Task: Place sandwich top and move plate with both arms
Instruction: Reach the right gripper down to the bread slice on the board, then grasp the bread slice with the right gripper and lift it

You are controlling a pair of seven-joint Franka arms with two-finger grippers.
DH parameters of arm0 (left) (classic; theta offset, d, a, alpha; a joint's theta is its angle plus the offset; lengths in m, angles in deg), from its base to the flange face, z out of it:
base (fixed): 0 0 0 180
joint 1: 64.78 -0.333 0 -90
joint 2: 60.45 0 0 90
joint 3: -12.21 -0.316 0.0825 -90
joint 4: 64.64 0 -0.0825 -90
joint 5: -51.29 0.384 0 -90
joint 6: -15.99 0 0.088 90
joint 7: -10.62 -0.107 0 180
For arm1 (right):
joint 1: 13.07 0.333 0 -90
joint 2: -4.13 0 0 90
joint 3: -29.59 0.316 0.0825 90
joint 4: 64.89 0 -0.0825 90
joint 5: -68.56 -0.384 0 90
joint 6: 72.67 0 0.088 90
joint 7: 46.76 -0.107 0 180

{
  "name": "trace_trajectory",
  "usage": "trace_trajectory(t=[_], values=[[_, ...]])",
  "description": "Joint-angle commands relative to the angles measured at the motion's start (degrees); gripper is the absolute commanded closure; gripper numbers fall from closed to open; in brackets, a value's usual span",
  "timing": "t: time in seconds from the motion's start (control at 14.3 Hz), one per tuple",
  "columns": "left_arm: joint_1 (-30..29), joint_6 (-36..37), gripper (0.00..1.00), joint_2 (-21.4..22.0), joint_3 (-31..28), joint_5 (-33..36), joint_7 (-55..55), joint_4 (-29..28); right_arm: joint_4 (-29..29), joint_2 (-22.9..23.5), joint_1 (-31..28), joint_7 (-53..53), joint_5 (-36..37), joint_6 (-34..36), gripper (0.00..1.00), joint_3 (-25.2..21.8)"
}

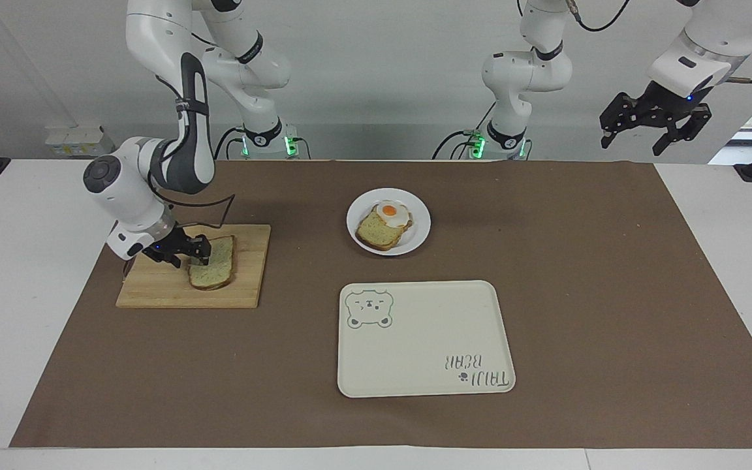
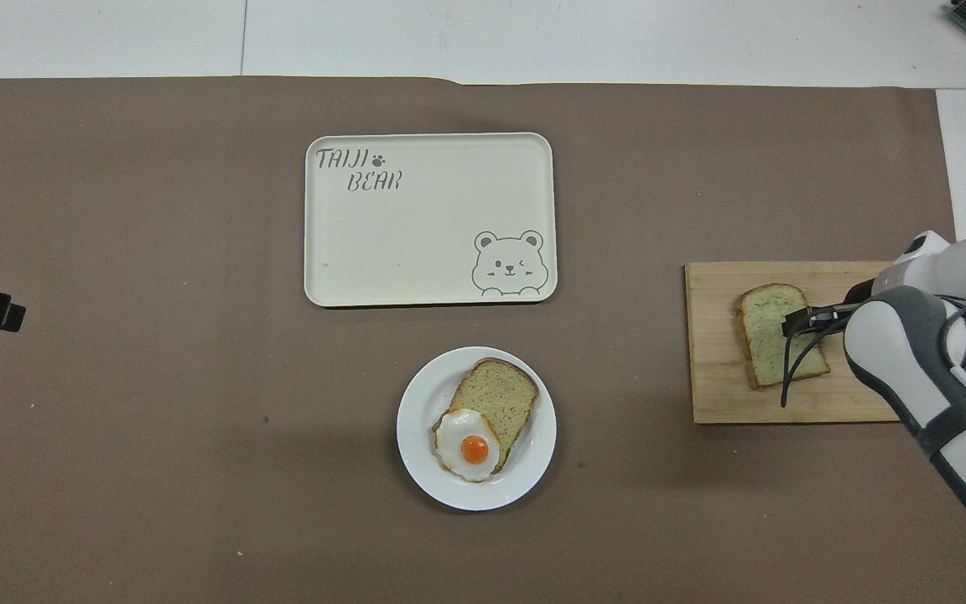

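Two arms, only one working. The right gripper (image 1: 192,256) is down at the wooden board (image 1: 154,290) toward the right arm's end of the table (image 1: 578,274), coming in low and nearly straight down. Its fingers look narrowed onto the edge of the sandwich top (image 1: 216,269), one tip on the crumb, so I read that as a pinch still closing on the slice. The slice itself lies flat on the board, not lifted. The plate (image 1: 358,210) sits mid-table, nearer the robots than the cream bear tray (image 1: 428,339), and carries the other bread slice (image 1: 376,230) with a fried egg (image 1: 392,211) on it. The left gripper (image 1: 634,140) hangs high over the left arm's end of the table, fingers spread wide, holding nothing; that arm waits. Step in hand, as I judge it, is grasping the top slice, so the task is barely started. Next move needs a clean lift off the board without the soft slice folding or slipping, then a carry across to the plate and a square drop onto the egg. After that, both arms go to the plate rim.
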State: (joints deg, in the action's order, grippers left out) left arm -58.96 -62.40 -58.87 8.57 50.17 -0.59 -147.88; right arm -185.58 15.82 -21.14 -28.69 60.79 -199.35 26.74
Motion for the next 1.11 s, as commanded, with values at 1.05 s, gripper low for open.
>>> trace_trajectory(t=[1.05], values=[[0.86,-0.53,0.0,1.67,-0.32,0.23,0.66,-2.01,3.7,-4.48,-0.19,2.67,-1.37,6.6,1.0,0.56]])
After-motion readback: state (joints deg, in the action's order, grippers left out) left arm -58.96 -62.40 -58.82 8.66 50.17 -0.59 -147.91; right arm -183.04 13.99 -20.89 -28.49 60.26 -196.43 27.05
